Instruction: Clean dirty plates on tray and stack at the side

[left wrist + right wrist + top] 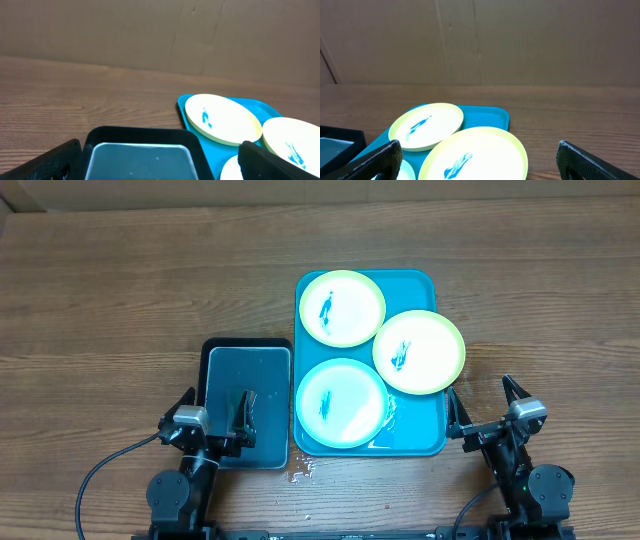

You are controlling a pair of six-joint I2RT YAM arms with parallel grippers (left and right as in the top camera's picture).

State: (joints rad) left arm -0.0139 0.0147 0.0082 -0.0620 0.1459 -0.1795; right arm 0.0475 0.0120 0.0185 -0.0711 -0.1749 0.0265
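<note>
— Which claw is nearer the plates on the tray?
— The right claw, jaws apart, beside the tray's right edge; the right plate lies just ahead-left of it. The left claw, also apart, hangs left of the tray.

Glossy plastic plates; wood-grain table

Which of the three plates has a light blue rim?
The front-left plate on the tray; the far plate and the right plate have yellow-green rims.
</note>
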